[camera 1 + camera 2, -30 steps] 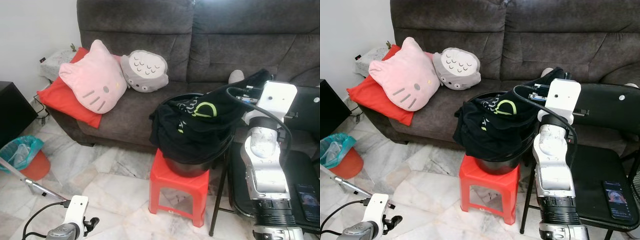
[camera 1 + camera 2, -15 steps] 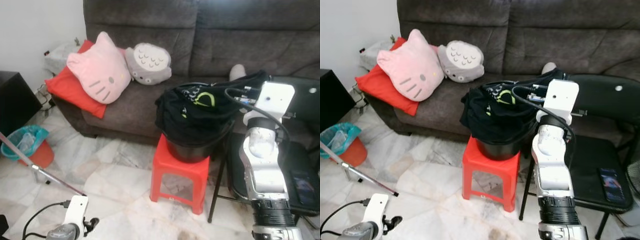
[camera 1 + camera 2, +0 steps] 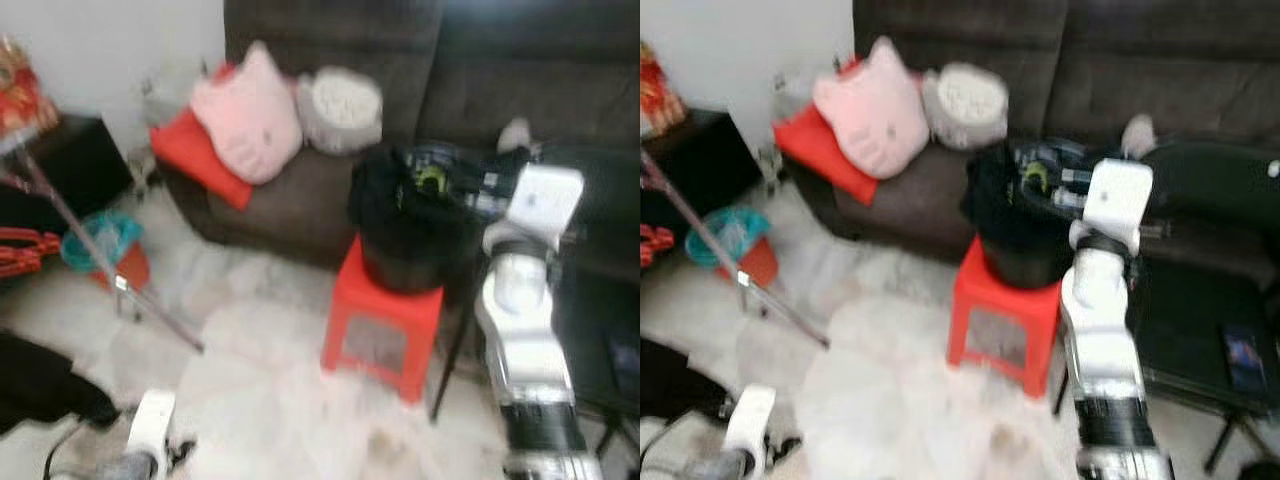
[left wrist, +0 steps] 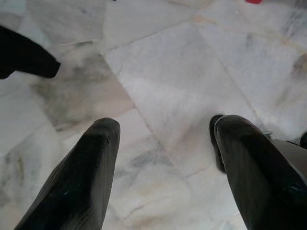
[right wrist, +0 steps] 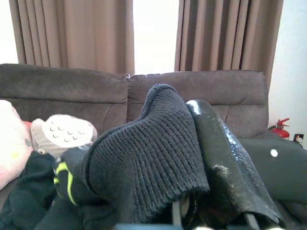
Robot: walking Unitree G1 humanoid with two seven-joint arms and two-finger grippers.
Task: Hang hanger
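The eye views are blurred. My right gripper (image 5: 188, 112) is raised beside the black bucket (image 3: 405, 265) on the red stool (image 3: 385, 330). It is shut on a black knitted garment (image 5: 144, 153) that drapes over one finger and trails back into the bucket's heap of dark clothes (image 3: 400, 195). At the far left hang red shapes (image 3: 22, 250) that may be hangers, next to a slanting metal pole (image 3: 110, 275). My left gripper (image 4: 165, 127) hangs low over the marble floor (image 4: 168, 62), open, with nothing between its fingers.
A dark sofa (image 3: 330, 190) carries a pink cat cushion (image 3: 250, 125), a grey cushion (image 3: 340, 100) and a red one (image 3: 190, 155). A black chair (image 3: 1200, 330) stands on the right. A teal-lined orange bin (image 3: 105, 250) and a dark cloth (image 3: 40, 385) lie at the left.
The camera has swung left, so sofa and stool sit further right. The red shapes and dark cloth have come into view. Both arms have moved with the camera.
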